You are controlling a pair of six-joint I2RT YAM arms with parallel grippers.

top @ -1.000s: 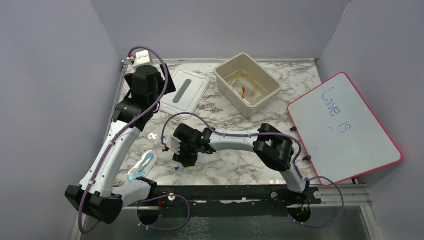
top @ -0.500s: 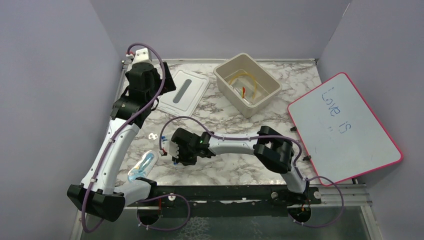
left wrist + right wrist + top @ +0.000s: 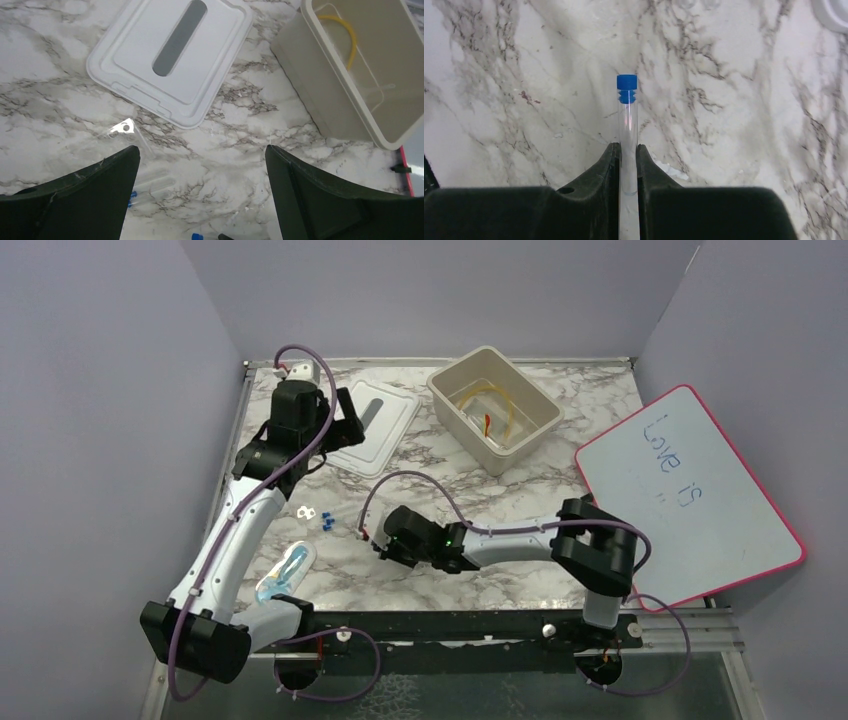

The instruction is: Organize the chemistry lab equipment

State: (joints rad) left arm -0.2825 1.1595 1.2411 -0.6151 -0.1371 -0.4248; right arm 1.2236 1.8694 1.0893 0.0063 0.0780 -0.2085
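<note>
Around my right gripper [image 3: 627, 150] I had bare marble table [image 3: 734, 100] and nothing blocking it. The loose blue-capped tubes [image 3: 326, 520] lay just to its left, with a clear plastic piece with holes beyond them and a plastic packet [image 3: 283, 573] nearer the left arm's base. The white lid [image 3: 170, 55] lay flat at the back left, beside the open bin [image 3: 310, 85], which held the amber tubing [image 3: 345, 35] and the red-tipped dropper [image 3: 487, 424]. The whiteboard [image 3: 690, 495] sat well off to the right.

The right claw was pinching a clear blue-capped tube [image 3: 627, 115] near its lower end. Its long axis ran straight out in line with the fingers, cap at the far end, pointing away from the wrist. I couldn't tell whether it was clear of the table. My left gripper [image 3: 201, 150] hung above the marble near the lid, fingers spread wide around nothing.
</note>
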